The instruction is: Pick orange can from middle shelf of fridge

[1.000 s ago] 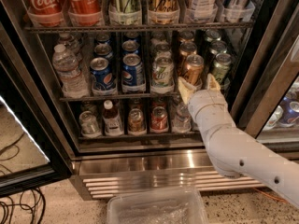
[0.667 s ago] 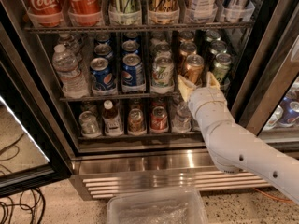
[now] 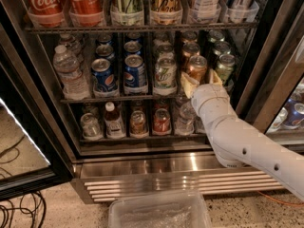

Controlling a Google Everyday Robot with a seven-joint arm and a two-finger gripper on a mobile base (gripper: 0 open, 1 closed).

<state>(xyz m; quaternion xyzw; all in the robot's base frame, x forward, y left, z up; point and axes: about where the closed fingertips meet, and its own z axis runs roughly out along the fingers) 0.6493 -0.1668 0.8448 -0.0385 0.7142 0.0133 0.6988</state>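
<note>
Now, inside the fridge (image 3: 142, 167) filling the frame, right of centre on the middle shelf (image 3: 109, 99), we judge the grasp is in hand: our gripper (image 3: 202, 81) stands spread, flanking the orange can (image 3: 196, 66) without visibly clamping it, so next we must close and draw it out.

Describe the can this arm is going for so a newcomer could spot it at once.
In the open fridge, look along the middle shelf to its right half. The orange can stands in the front row, just above the gripper at its base. It is shiny copper, unlike the green-and-white can on its left and the olive-green can on its right.
</note>
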